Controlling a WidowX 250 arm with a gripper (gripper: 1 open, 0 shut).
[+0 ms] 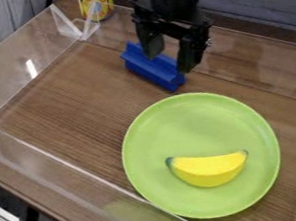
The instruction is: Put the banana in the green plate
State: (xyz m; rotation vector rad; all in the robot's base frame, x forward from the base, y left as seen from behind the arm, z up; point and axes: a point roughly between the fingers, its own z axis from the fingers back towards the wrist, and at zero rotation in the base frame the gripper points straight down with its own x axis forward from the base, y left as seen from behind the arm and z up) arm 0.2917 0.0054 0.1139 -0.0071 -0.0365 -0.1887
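The yellow banana [209, 168] lies inside the lime-green plate [200, 127], in its near right part. My gripper [170, 58] hangs pointing down at the back of the table, well behind the plate. Its black fingers [148, 44] stand open with nothing between them, just above and beside the blue block [151, 66].
A blue rectangular block lies on the wooden tabletop [70, 101] behind the plate. A yellow-labelled can [92, 2] stands at the far back left. Clear plastic walls [17, 57] fence the table on the left and front.
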